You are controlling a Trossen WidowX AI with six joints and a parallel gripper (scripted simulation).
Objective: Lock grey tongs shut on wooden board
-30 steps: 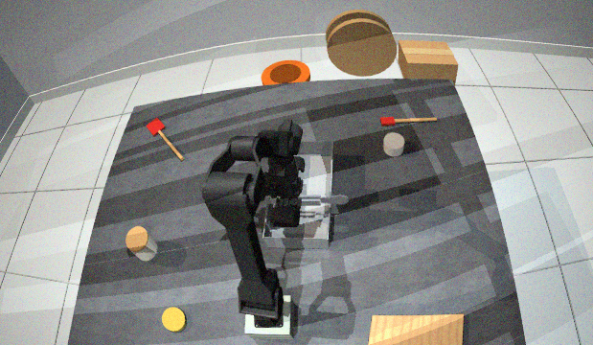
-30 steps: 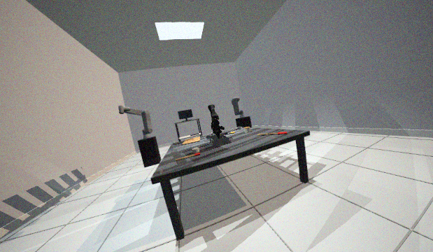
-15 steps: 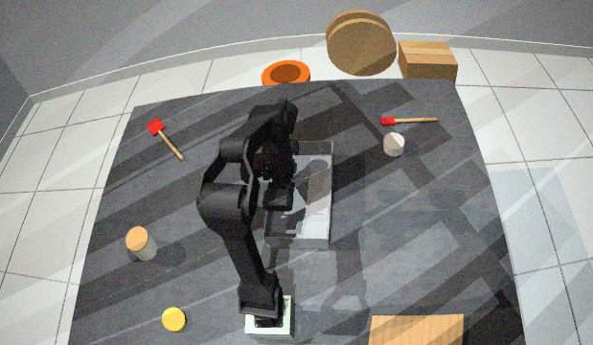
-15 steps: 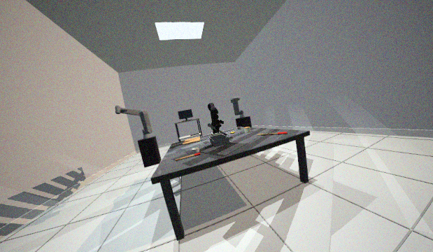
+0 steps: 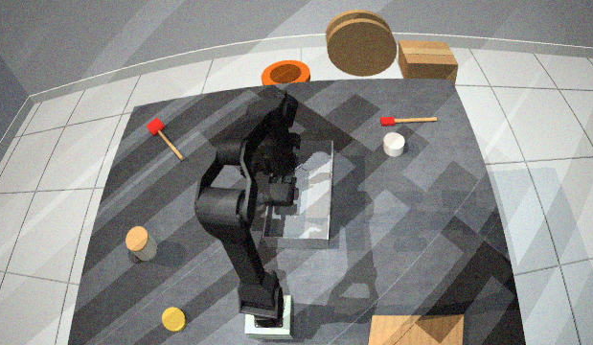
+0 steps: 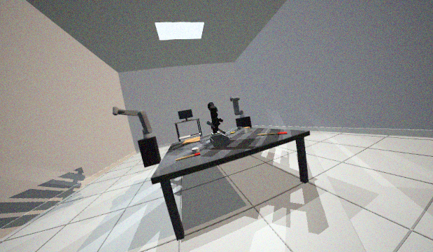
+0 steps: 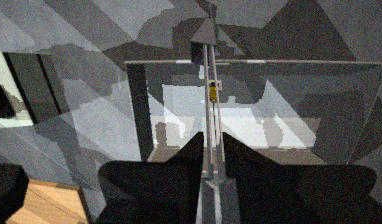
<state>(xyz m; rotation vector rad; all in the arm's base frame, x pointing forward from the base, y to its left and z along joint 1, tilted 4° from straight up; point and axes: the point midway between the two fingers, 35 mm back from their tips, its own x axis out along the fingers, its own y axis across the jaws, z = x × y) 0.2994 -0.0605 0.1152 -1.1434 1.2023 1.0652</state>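
The grey tongs (image 7: pixel 217 197) run up the middle of the wrist view, above the roasting tin (image 5: pixel 298 242) (image 6: pixel 219 141) (image 7: pixel 302 62). Their two arms lie close together, nearly parallel. A small yellow piece (image 7: pixel 212 92) shows between the arms. My gripper (image 7: pixel 211 136) (image 5: pixel 283 191) is shut on the tongs, a black finger on either side. The arm hides most of the tongs in the top view. Which way the tips point, and whether the lock is caught, I cannot tell. The wooden board (image 5: pixel 392 331) (image 6: pixel 192 140) (image 7: pixel 52 200) stands apart from the tin, nearer the arm's base and to the right.
Two red-headed mallets (image 5: pixel 155 126) (image 5: pixel 387 121) lie near the far corners. A white cylinder (image 5: pixel 394 145) stands by the right one. A jar with a tan lid (image 5: pixel 137 239) and a yellow disc (image 5: pixel 173 319) are on the left. The tin's walls stand up around the area below the gripper.
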